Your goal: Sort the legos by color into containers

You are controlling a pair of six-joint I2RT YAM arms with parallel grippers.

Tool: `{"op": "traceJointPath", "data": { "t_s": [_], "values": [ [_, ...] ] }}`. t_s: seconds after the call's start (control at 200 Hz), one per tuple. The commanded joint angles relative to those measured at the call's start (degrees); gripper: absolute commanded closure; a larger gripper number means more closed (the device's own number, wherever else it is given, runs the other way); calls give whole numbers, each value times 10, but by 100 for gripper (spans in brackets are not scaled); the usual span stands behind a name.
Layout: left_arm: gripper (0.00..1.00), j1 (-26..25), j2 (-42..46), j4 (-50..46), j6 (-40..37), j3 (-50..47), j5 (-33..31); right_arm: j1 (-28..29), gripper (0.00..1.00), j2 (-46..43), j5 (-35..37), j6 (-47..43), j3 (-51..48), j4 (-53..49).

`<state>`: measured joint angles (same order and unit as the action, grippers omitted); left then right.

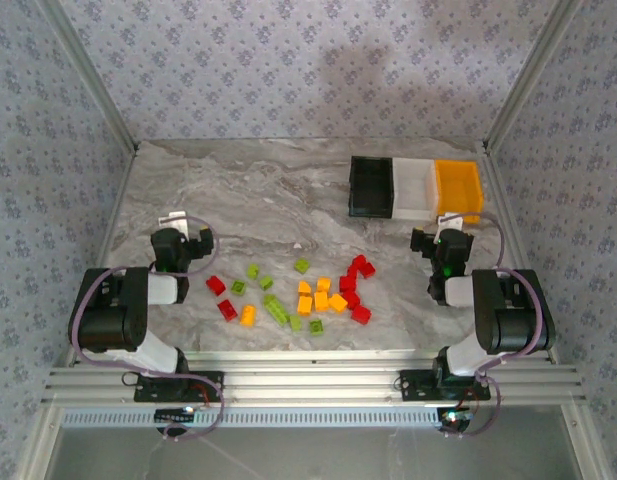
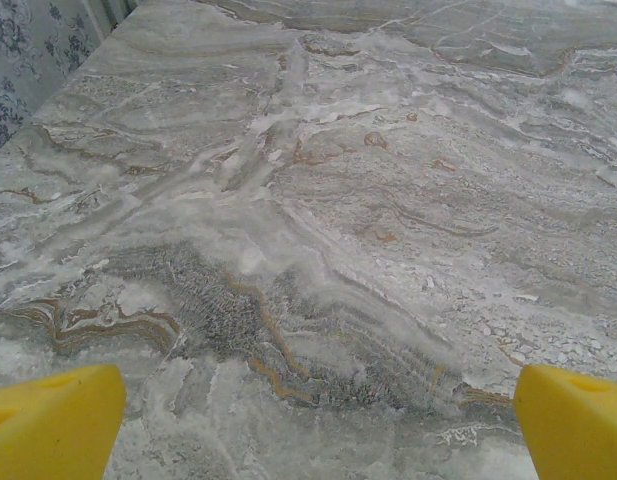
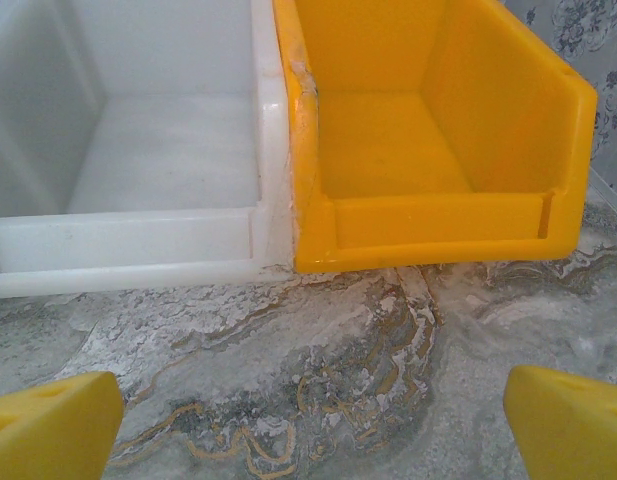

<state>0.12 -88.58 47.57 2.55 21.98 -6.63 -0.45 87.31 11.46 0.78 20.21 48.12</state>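
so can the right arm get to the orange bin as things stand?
Probably yes. The right gripper is open and faces the orange bin, with bare table between them.

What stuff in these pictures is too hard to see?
1. Inside the black bin, top view: too dark to tell if anything is in it.
2. The legos, top view: too small to make out studs or exact shapes.
3. The white bin, right wrist view: its left side is cut off by the picture's edge.
4. The left end effector, left wrist view: its fingers run off the bottom edge.
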Motion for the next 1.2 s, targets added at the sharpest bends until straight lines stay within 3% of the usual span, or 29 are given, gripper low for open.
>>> {"op": "traceJointPath", "data": {
  "t_s": [0.0,0.54,0.685,0.835,0.969,1.049,1.119,1.194],
  "values": [
    [0,3,5,-2,-5,14,11,2,0,0,-2,-3,9,11],
    [0,3,7,2,-5,14,8,-1,0,-3,-2,-2,9,12],
    [0,-2,80,-145,0,63,-16,6,0,-60,38,7,49,-113],
    [0,-11,161,-178,24,61,-61,23,0,-102,92,58,108,-268],
    [0,-12,227,-181,100,64,-73,86,0,-131,269,89,142,-341],
    [0,-10,238,-199,206,83,-96,91,0,-137,333,225,183,-426],
    [0,-5,253,-298,335,112,-107,66,0,-136,323,443,244,-615],
    [0,4,265,-452,496,149,-143,19,0,-130,182,391,249,-565]
  ]
}}
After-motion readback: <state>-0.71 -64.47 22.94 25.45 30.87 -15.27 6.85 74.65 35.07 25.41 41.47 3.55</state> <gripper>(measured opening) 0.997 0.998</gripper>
